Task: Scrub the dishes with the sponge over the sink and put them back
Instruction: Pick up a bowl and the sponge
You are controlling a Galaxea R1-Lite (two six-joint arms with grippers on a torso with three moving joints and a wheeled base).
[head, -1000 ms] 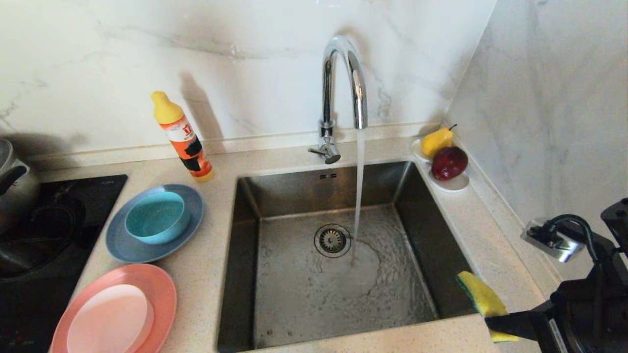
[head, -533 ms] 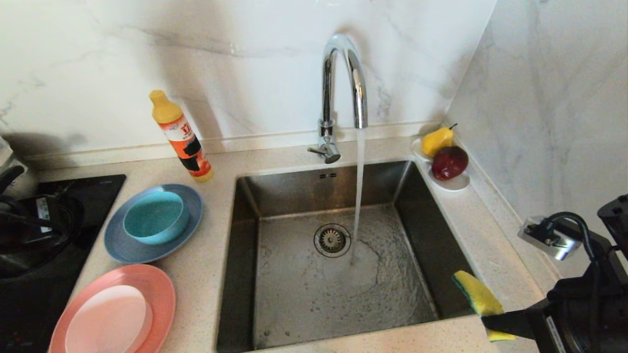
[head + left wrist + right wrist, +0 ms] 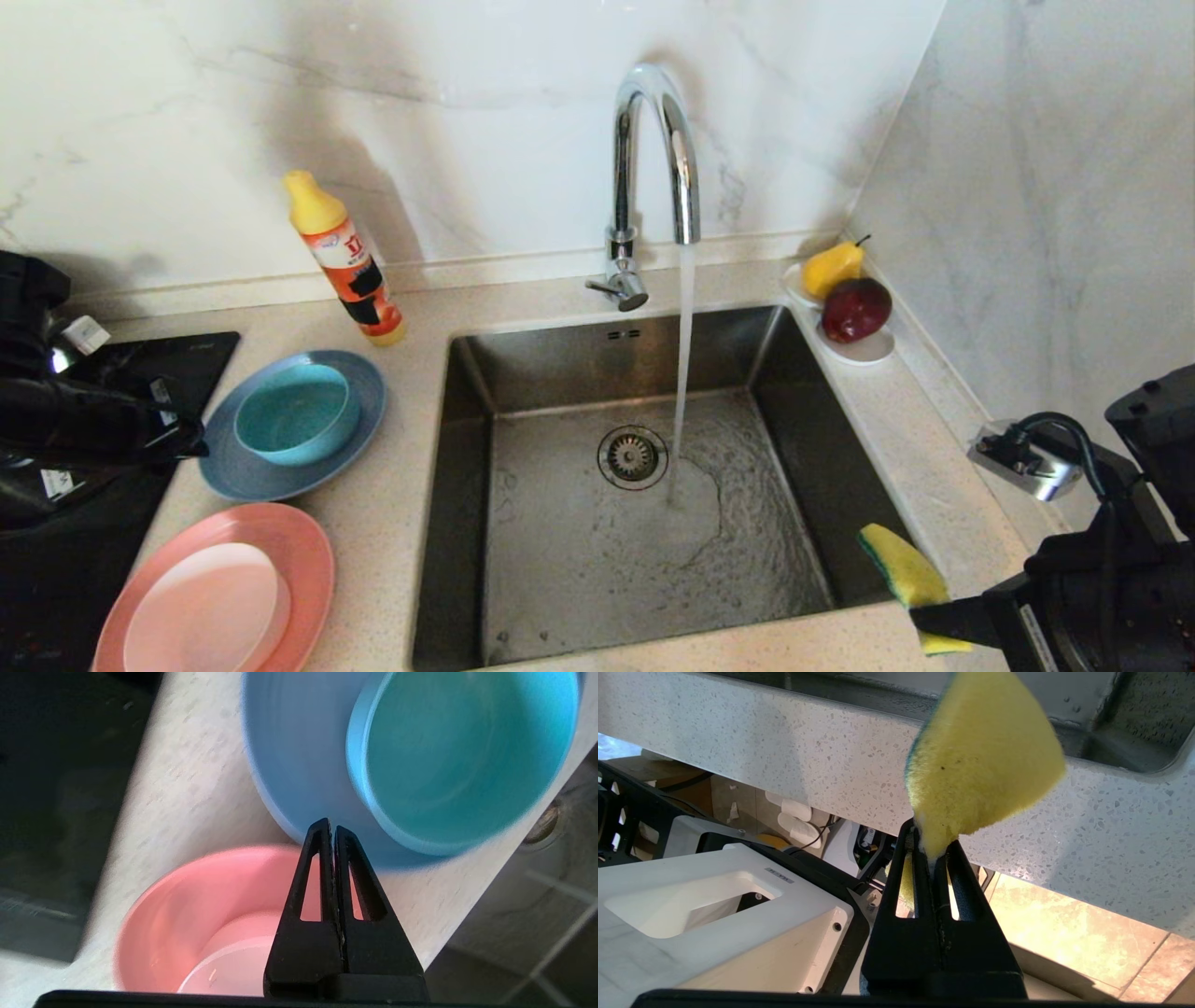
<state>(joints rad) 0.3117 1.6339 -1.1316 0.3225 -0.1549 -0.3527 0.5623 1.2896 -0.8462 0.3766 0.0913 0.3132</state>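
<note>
A teal bowl (image 3: 297, 413) sits in the grey-blue plate (image 3: 233, 467) on the counter left of the sink (image 3: 560, 569). Nearer me, a pale pink-white bowl (image 3: 210, 611) rests in the salmon plate (image 3: 303, 551). My left gripper (image 3: 191, 448) hovers shut and empty at the blue plate's left edge. In the left wrist view its tips (image 3: 331, 823) point between the blue plate (image 3: 294, 751) and the salmon plate (image 3: 187, 896). My right gripper (image 3: 920, 611) is shut on the yellow sponge (image 3: 898, 563) by the sink's near right corner, and the sponge (image 3: 980, 760) stands up from the tips (image 3: 931, 844).
Water runs from the chrome tap (image 3: 653, 159) into the sink. A yellow-orange detergent bottle (image 3: 347, 261) stands behind the plates. A white saucer (image 3: 864, 350) with a pear and an apple sits at the back right. A black hob (image 3: 84, 541) lies under my left arm.
My left arm has come in from the left over the hob and reached the blue plate's edge, covering the pot. The right gripper with the sponge has hardly moved.
</note>
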